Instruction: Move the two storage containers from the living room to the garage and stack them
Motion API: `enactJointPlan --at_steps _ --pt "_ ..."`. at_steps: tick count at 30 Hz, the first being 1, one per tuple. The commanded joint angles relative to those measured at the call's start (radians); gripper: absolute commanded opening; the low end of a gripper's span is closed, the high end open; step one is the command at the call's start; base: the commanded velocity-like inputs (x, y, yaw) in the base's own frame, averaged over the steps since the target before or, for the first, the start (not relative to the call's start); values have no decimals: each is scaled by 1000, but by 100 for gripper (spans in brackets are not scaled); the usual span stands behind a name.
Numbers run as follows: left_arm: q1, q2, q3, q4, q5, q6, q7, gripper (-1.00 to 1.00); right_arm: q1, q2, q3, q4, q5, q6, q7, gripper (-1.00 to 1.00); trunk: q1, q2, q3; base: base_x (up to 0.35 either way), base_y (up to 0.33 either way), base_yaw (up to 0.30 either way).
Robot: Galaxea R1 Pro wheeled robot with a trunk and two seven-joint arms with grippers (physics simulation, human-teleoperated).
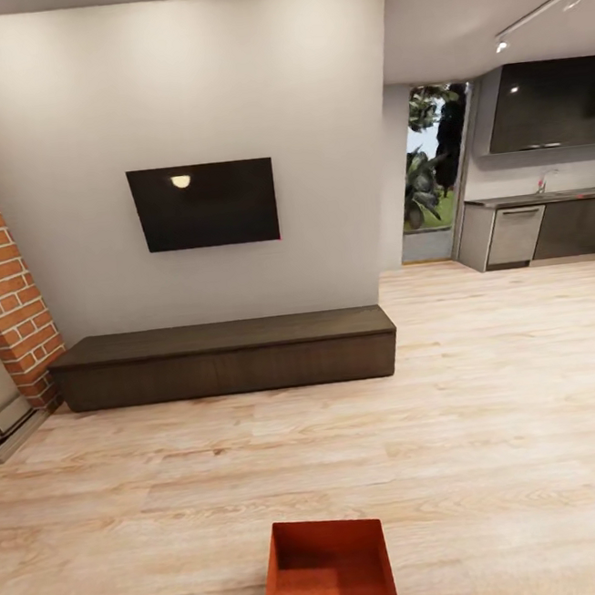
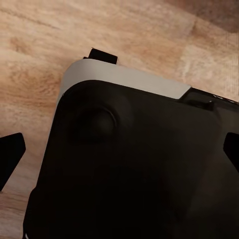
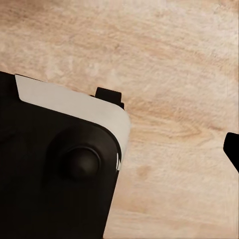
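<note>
One orange-red storage container (image 1: 328,574) stands on the light wood-plank floor of the living room, at the bottom middle of the head view, its open top facing up and its near end cut off by the picture's edge. It is empty and nothing touches it. My left gripper (image 2: 119,154) hangs over my own dark base, its two black fingertips (image 2: 10,159) far apart, so it is open and empty. My right gripper (image 3: 119,154) shows one black fingertip (image 3: 232,149) far out at the picture's edge, with nothing held.
A long dark low bench (image 1: 223,356) runs along the off-white wall under a black TV (image 1: 203,205). A brick pillar (image 1: 4,292) stands at the left. At the right, wood floor (image 1: 516,375) leads to a kitchen counter (image 1: 546,225) and a glass door (image 1: 431,173).
</note>
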Motion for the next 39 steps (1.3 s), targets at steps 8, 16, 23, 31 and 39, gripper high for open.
enactJointPlan --at_steps 8,16,23,31,39 --pt "0 0 0 -2 6 5 0 100 -1 0 5 3 -22 -6 3 100 0 -1 -1 14 18 -23" --pt "0 1 0 -2 6 5 0 100 -1 1 4 3 -25 -6 2 100 0 -1 -1 0 1 -157" --pt "0 1 0 -2 6 5 0 100 -1 0 5 3 -18 -6 0 100 0 -1 -1 0 0 -13" --pt "0 0 1 -2 7 5 0 100 -1 0 6 3 -12 -6 -1 100 0 -1 -1 0 59 0" --pt "0 0 1 -2 7 5 0 100 -1 0 6 3 -12 -6 -1 100 0 -1 -1 0 8 0"
